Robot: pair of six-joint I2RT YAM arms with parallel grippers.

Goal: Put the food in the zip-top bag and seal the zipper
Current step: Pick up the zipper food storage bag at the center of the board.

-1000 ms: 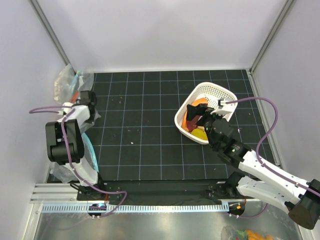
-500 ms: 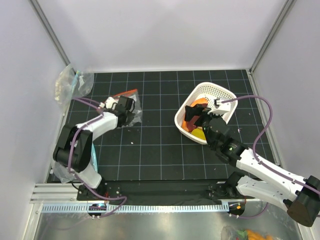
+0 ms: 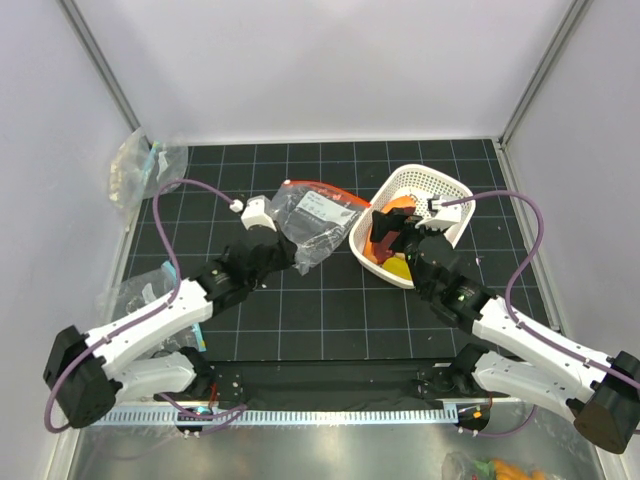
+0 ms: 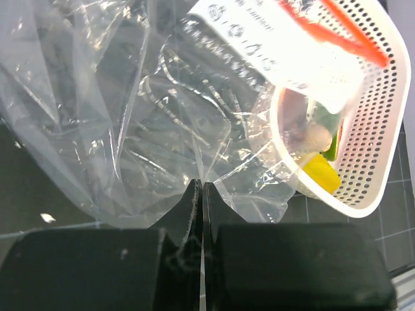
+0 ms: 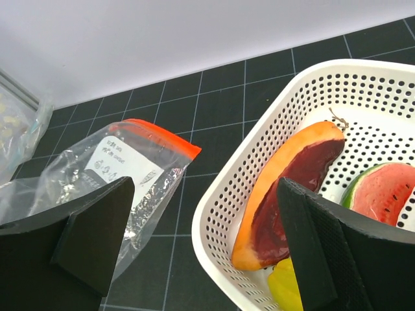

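Just left of the basket [image 3: 455,186], the zip-top bag [image 3: 315,213] is held by a fold of its clear film in the closed left tool [image 4: 200,194], judged limp, light and slippery, better gripped at the stiffer zipper [image 3: 320,187], while the right tool [image 5: 207,243] is poised wide, empty, above the food [image 5: 295,172].

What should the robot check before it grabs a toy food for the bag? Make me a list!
1. Left gripper shut on the zip-top bag: ok, it pinches the clear plastic.
2. Right gripper open and empty: ok, it hovers over the white basket.
3. Food within reach: ok, the orange and dark red piece, the watermelon slice and the lemon lie in the basket.
4. Bag near the basket: ok, it is close beside it, on the left arm's side.
5. Zipper open for the food: cannot tell.
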